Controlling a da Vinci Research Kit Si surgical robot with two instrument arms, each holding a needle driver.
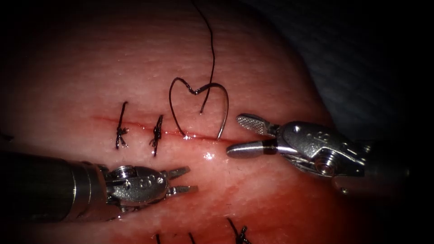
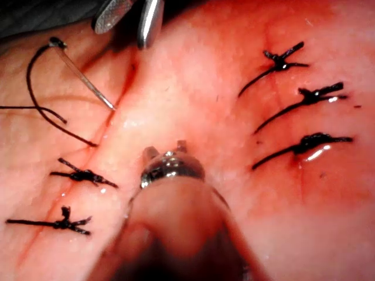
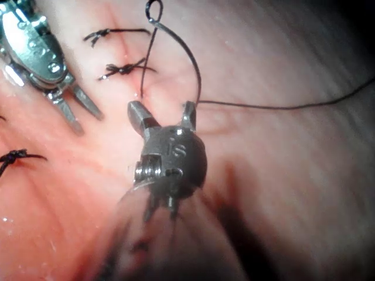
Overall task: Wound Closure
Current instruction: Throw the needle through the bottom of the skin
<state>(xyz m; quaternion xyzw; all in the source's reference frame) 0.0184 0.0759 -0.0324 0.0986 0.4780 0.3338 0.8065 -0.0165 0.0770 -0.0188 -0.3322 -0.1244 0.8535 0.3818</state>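
Observation:
The tissue (image 1: 135,68) has a horizontal cut (image 1: 199,136) with two knotted stitches (image 1: 121,132) (image 1: 157,134) on its left part. The curved needle (image 1: 225,106) stands free, arching over the cut, with its tip touching the cut line. I cannot tell whether the tip is in the tissue. The thread (image 1: 211,49) runs from the needle's rear end in a loop down into the cut (image 1: 183,134). My right tool (image 1: 244,135) is open just right of the needle tip, holding nothing. Below the cut, my left tool (image 1: 183,180) is open and holds nothing. The needle (image 2: 82,73) lies ahead of the left tool (image 2: 167,149).
Red fluid (image 1: 271,199) wets the tissue below the cut. More knotted stitches (image 1: 239,234) lie on a second line at the lower edge, three of them (image 2: 316,142) in the left wrist view. A grey drape (image 1: 361,54) lies beyond the tissue at the upper right.

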